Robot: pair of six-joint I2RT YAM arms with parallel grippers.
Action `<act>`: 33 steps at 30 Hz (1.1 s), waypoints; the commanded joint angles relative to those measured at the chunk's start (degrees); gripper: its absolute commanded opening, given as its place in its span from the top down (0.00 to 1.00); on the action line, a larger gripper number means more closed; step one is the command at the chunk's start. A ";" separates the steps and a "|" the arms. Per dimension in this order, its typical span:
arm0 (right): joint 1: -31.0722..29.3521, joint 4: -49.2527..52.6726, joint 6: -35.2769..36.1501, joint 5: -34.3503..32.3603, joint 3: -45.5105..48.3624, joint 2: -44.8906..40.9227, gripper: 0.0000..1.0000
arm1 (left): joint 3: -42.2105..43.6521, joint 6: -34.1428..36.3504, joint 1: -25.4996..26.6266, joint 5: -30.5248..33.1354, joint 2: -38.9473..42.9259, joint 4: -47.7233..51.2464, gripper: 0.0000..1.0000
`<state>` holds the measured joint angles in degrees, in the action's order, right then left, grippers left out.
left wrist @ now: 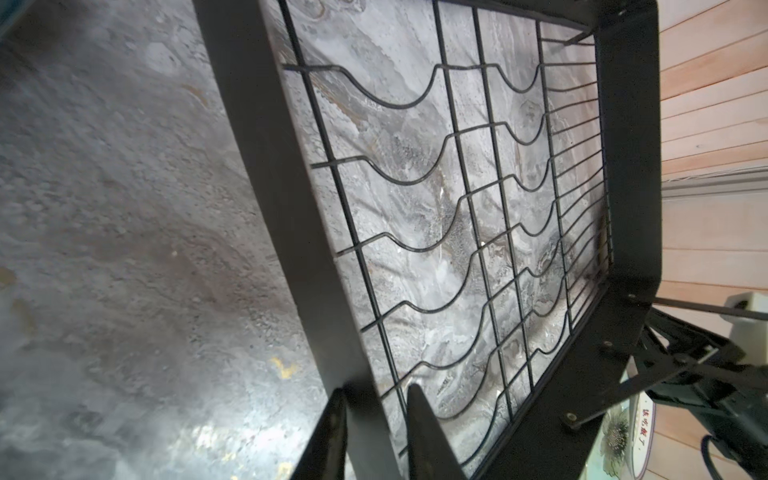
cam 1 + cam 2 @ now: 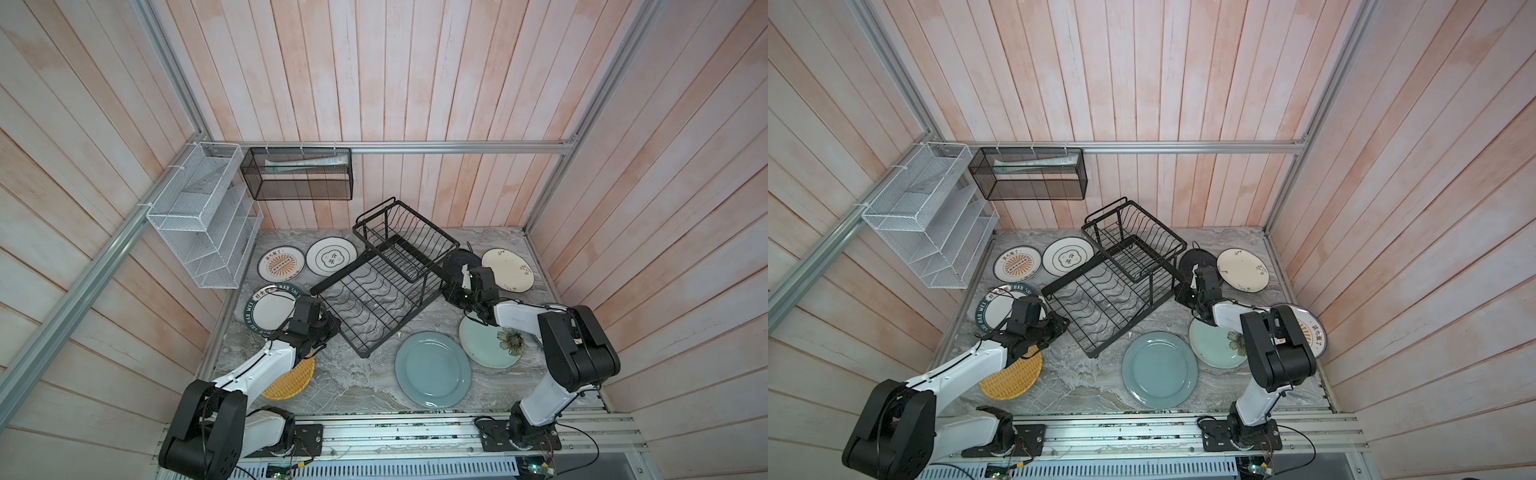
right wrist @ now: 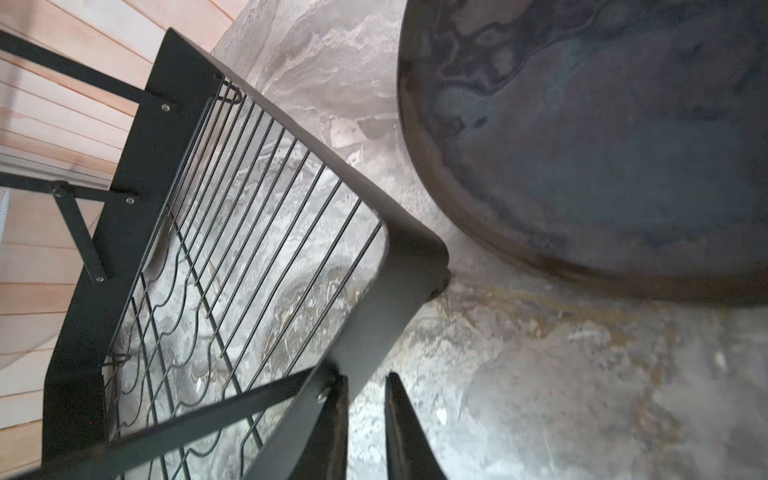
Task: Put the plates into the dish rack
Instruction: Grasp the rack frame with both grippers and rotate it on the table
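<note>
Now the black wire dish rack (image 2: 336, 275) is sitting askew; only wrist views are showing left claw (image 1: 375, 390) pinching it, right claw (image 3: 366, 376) nearly shut.

Both arms reach low; left gripper (image 1: 374, 392) clamped, right gripper (image 3: 366, 378) nearly shut.

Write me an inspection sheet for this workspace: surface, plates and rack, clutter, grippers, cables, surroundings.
Surface: grey marble-pattern table.
Job's things: dish rack empty, standing at an angle. Teal plate, pale green flower plate, cream plate, black plate, sunburst plate and lettered plate all lie flat on the table. Yellow ribbed plate partly under the left arm.
Clutter: nothing seen.
Grippers: left gripper straddles a rack frame rail. Right gripper at a rack corner beside the black plate. Clamping unclear for both.
Cables: black cable along the left arm.
Surroundings: plank walls; white mesh organizer and black mesh basket hang on the frame.
</note>
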<state>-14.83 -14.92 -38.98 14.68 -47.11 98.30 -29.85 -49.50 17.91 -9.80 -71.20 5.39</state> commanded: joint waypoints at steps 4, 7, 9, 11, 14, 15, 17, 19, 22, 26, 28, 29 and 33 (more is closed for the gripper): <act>1.71 -0.45 -0.75 4.41 -9.68 4.86 0.79 | -2.86 -1.91 6.78 -0.79 -6.00 -2.39 0.75; 2.33 0.74 -0.79 5.77 -13.68 7.21 0.76 | -5.67 -4.00 8.67 0.25 -8.89 -2.98 0.75; 2.67 1.65 -0.66 6.64 -16.23 8.55 0.74 | -7.43 -5.67 9.99 0.96 -10.72 -3.51 0.75; 3.18 3.02 -0.63 7.42 -18.41 9.63 0.72 | -9.35 -6.71 11.58 1.86 -12.44 -3.81 0.75; 3.80 3.44 -0.96 7.91 -19.20 9.60 0.71 | -11.55 -8.17 13.81 3.50 -14.42 -3.74 0.75; 3.99 3.57 -1.08 7.91 -18.96 9.18 0.71 | -11.98 -8.58 14.57 3.71 -14.91 -4.20 0.75; 4.36 3.32 -1.27 7.99 -18.03 7.90 0.71 | -12.92 -8.75 16.20 3.99 -16.03 -4.69 0.75; 4.68 2.89 -1.36 7.76 -16.53 5.93 0.70 | -14.43 -8.61 18.07 4.24 -17.66 -4.64 0.75; 5.57 3.71 -1.99 7.20 -14.63 2.67 0.67 | -17.00 -8.62 20.06 4.59 -20.30 -3.46 0.75; 6.31 4.32 -2.44 6.35 -11.35 -2.27 0.60 | -16.80 -10.06 20.67 4.69 -20.62 -3.15 0.75; 6.55 4.78 -2.39 5.44 -9.87 -4.48 0.56 | -16.14 -10.29 20.67 5.43 -18.74 -3.19 0.73; 6.77 4.91 -2.37 5.28 -9.43 -5.16 0.54 | -15.95 -10.15 20.65 5.66 -17.78 -3.07 0.71; 7.53 6.07 -1.27 6.53 -10.04 -4.71 0.52 | -15.97 -10.04 20.91 7.97 -13.41 -1.04 0.73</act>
<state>-7.46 -10.90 -41.01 20.29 -57.36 92.99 -46.26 -61.56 37.82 0.08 -88.20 3.90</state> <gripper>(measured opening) 0.479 0.281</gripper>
